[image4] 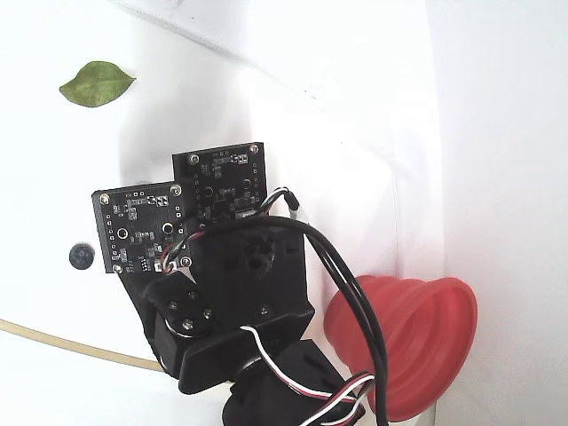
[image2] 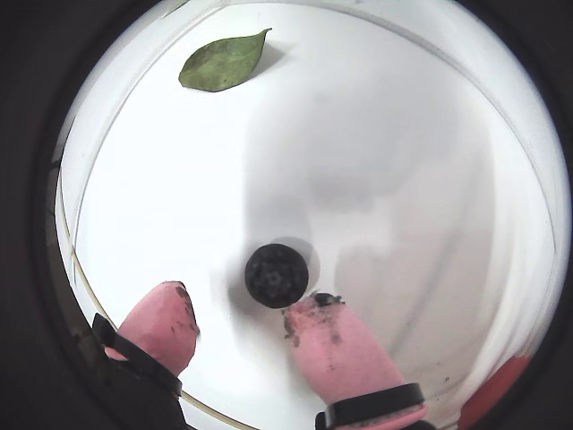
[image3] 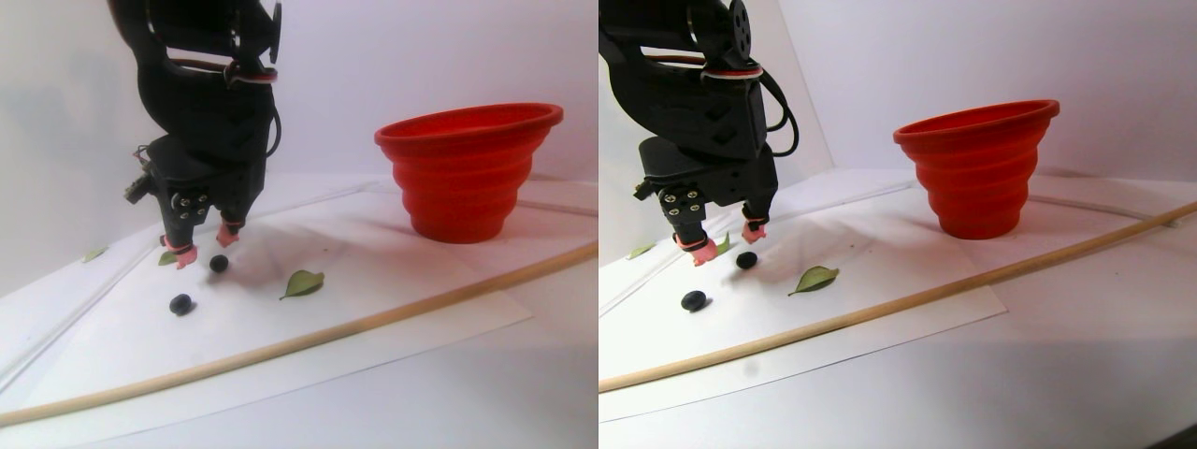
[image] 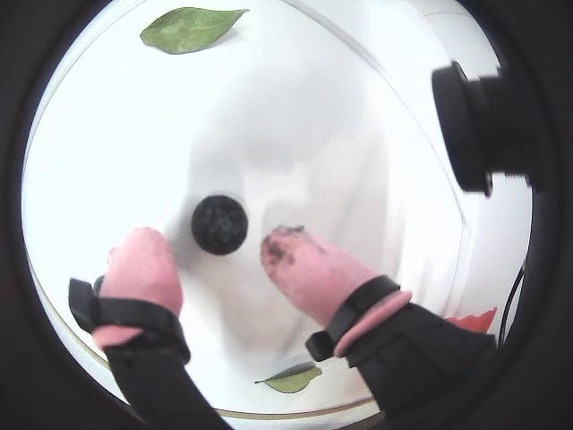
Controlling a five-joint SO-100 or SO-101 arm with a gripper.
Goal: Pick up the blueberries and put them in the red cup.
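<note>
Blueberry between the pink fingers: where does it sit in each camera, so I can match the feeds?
Wrist view: the blueberry lies just below centre.
Wrist view: the blueberry lies below centre.
Stereo pair view: low and left in each half.
Fixed view: not visible; the arm covers it.
Shared landmark: the red cup, toward the right in every view.

White table (image3: pixel 935 374) carries a white paper sheet (image3: pixel 393 281); a long thin wooden stick (image3: pixel 281 344) lies diagonally across the sheet's near side in the stereo pair view. On the sheet: red cup (image3: pixel 465 173) upright at right, two blueberries (image3: pixel 219 264) (image3: pixel 180 304) near each other at left, and a green leaf (image3: pixel 303 282) between berries and cup. Two more leaves (image3: pixel 93 253) (image3: pixel 167 257) lie further left.
</note>
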